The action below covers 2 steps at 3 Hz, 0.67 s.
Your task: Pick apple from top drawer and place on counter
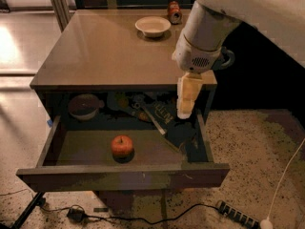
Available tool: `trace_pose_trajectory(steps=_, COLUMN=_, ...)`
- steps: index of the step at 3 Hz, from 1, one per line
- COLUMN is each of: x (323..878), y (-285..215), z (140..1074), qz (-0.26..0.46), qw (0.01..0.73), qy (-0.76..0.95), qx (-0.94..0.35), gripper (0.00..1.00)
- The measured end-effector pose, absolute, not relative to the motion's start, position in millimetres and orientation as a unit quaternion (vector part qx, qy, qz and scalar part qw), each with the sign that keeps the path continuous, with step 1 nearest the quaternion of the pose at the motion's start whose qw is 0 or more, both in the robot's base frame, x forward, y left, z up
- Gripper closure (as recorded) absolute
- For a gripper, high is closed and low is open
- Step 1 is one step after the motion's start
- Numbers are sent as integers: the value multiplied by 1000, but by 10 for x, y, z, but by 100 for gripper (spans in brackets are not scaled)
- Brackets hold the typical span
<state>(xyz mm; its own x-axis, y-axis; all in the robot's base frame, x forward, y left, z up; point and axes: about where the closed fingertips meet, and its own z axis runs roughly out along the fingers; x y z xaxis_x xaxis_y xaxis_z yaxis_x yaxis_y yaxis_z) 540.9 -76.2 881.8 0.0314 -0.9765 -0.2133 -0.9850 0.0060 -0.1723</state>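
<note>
Glossy tan counter, matt drawer, smooth apple, pale plastic end effector over drawer's rt side.

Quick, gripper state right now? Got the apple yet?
Gripper: open or shut cannot be told; it hangs over the right rear of the top drawer. The apple is not in it; it lies on the drawer floor.

The counter carries a pale bowl and a can, both behind the jaws, which hang just off its front edge. Below-left of the jaws, the open top drawer holds the apple.
</note>
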Motion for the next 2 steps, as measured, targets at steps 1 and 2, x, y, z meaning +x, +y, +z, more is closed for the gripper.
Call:
trace_pose_trajectory(steps=1, x=5472, y=-537, z=8627, qz=33, qw=134, qy=679, qx=-721, gripper=0)
trace_pose_trajectory(steps=2, x=5500, y=-385, z=8501, qz=44, qw=131, qy=666, qx=-733, gripper=0)
